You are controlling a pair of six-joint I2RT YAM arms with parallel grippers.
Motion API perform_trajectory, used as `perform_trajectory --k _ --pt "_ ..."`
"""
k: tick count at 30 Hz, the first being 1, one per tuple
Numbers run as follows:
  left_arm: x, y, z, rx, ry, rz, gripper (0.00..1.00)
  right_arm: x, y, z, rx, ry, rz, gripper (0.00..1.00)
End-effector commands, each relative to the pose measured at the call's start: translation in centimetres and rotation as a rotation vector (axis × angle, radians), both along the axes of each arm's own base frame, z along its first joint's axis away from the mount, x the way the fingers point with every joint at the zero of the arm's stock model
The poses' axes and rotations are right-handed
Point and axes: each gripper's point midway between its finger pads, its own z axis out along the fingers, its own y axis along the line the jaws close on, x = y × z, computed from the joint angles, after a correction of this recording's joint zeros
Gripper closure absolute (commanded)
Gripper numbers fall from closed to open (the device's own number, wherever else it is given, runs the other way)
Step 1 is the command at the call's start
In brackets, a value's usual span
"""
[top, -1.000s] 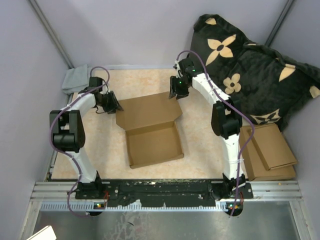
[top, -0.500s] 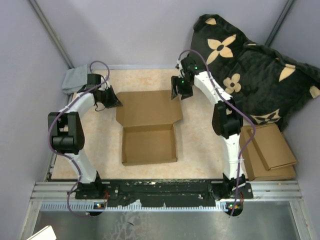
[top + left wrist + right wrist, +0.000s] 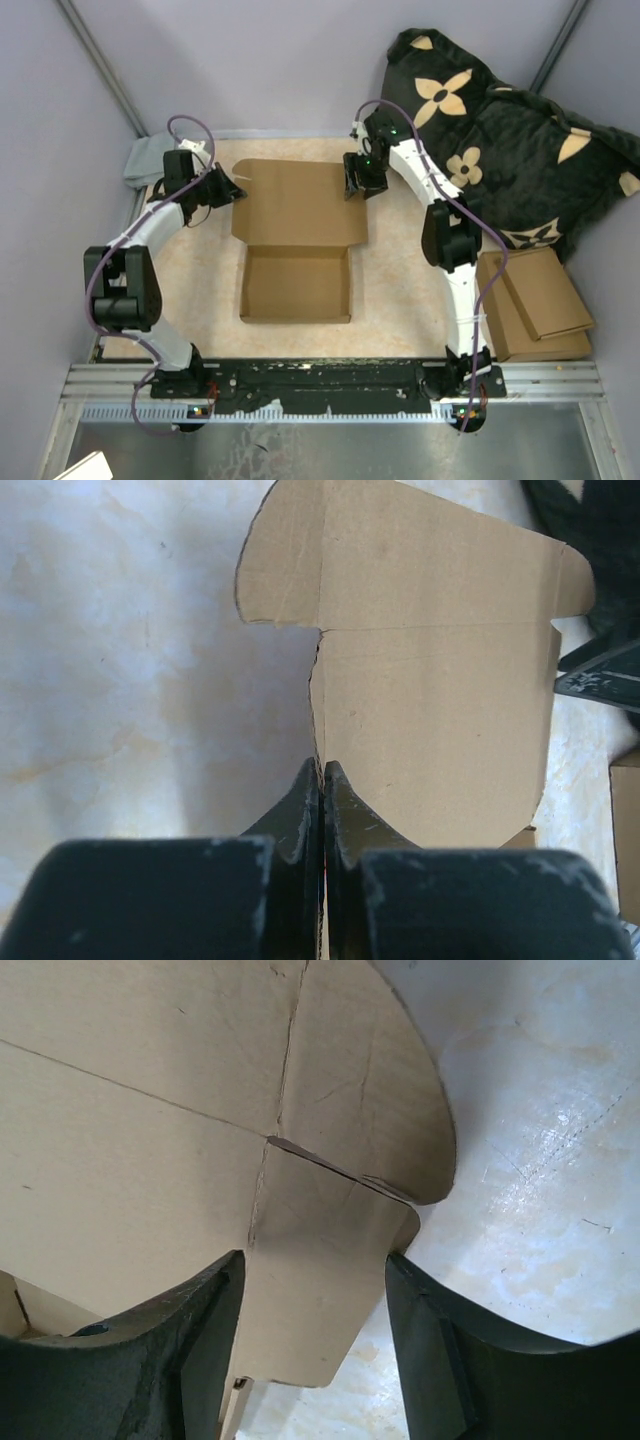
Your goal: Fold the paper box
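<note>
Squared up since before, the paper box (image 3: 298,215) is pinched by the left tool (image 3: 322,778), right tool (image 3: 314,1265) spread.

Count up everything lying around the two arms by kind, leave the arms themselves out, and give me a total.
paper box: 1
cardboard stack: 1
black flowered cushion: 1
grey cloth: 1
Total: 4

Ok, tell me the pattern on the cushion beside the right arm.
The cushion is black with tan flowers, clearest in the top external view.
</note>
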Motion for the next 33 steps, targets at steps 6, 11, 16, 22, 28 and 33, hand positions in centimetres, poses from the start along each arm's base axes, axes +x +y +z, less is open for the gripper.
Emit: perform_trajectory --k 6,11,16,22,28,33 --pt "-0.1 -1.0 5.1 -0.026 -0.233 -0.061 1.0 0.4 -1.5 2.0 -0.059 -0.08 -0.002 0.41" --pt "-0.9 -1.4 5.6 -0.029 -0.293 -0.091 1.0 0.8 -2.2 2.8 -0.072 -0.108 -0.006 0.38" --pt "-2.2 -1.6 6.4 -0.029 -0.399 -0.122 1.0 0.8 -1.9 3.9 0.021 -0.133 0.046 0.31" --pt "-2.8 -1.8 6.9 -0.04 -0.436 -0.133 1.0 -0.7 2.1 5.8 0.298 -0.161 0.24 0.33" --pt "-2.5 -1.6 7.4 -0.027 -0.44 -0.12 1.0 -1.4 3.5 7.7 0.404 -0.178 0.299 0.42" --pt "-2.0 -1.1 8.3 0.004 -0.456 -0.096 1.0 -1.4 2.3 9.5 0.32 -0.224 0.249 0.51"
